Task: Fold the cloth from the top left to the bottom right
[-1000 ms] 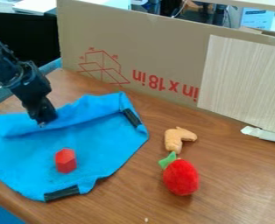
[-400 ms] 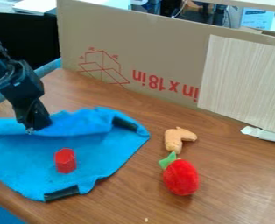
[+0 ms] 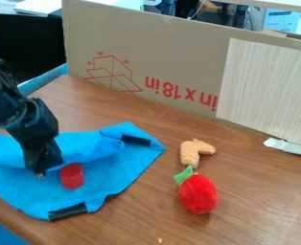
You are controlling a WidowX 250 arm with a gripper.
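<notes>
gripper (image 3: 43,174): closed on blue cloth (image 3: 108,174);
red hexagonal block (image 3: 72,177): just beside, viewer's right, likely obstructing the fold

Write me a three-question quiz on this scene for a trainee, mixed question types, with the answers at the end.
1. True or false: the red faceted block is on the blue cloth.
2. Fill in the blank: in the camera view, the black two-finger gripper is to the ____ of the block.
3. Which of these is nearest the red plush fruit with a green leaf?
A) the block
B) the tan bent piece
C) the gripper

Key: 1. True; 2. left; 3. B
</notes>
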